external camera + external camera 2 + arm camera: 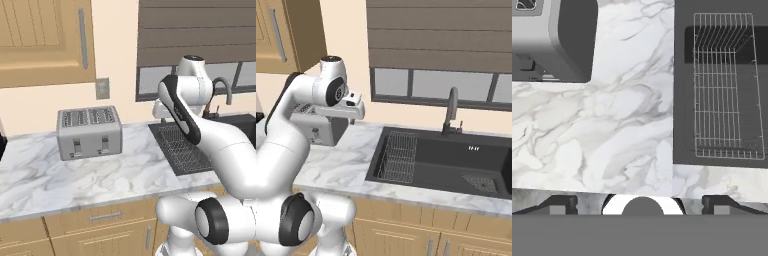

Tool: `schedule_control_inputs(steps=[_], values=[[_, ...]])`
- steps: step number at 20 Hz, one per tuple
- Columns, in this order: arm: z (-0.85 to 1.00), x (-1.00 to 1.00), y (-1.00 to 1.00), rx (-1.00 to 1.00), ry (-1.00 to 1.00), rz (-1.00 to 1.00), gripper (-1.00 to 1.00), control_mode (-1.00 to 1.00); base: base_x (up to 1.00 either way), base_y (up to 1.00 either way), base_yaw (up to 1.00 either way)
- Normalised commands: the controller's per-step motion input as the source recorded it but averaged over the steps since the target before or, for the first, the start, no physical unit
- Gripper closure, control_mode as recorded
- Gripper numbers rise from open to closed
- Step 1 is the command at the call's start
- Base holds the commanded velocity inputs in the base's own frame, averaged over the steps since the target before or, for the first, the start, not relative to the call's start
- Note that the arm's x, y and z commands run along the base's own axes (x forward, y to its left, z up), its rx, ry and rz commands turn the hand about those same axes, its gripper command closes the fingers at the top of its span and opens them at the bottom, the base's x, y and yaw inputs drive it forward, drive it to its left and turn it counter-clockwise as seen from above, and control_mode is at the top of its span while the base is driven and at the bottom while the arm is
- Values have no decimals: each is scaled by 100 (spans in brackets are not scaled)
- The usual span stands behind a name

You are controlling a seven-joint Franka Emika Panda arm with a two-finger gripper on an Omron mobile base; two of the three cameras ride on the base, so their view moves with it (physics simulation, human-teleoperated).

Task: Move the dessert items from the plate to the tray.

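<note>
- Surface: marble; the arm is raised over it, probably for clearance.
- Sink: dark, with a wire rack on its left side.
- Toaster: at the wall.
- End effector: wide open, empty, aimed down at bare marble.
- Desserts, plate, tray: can't locate them from here.

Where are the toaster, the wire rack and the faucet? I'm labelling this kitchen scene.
toaster (pixel 90 132): left base view, front face.
wire rack (pixel 728 85): hand view, middle of the grid.
faucet (pixel 451 107): right base view, upright neck.
</note>
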Motion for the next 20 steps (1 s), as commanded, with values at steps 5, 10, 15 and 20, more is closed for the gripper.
schedule_control_inputs(steps=[5, 10, 15, 20], values=[[0, 0, 0, 0, 0, 0, -100, 100, -2, -88, 0], [0, 0, 0, 0, 0, 0, -100, 100, 0, -83, 0], [0, 0, 0, 0, 0, 0, -100, 100, 0, -43, 0], [0, 0, 0, 0, 0, 0, -100, 100, -1, -26, -9]])
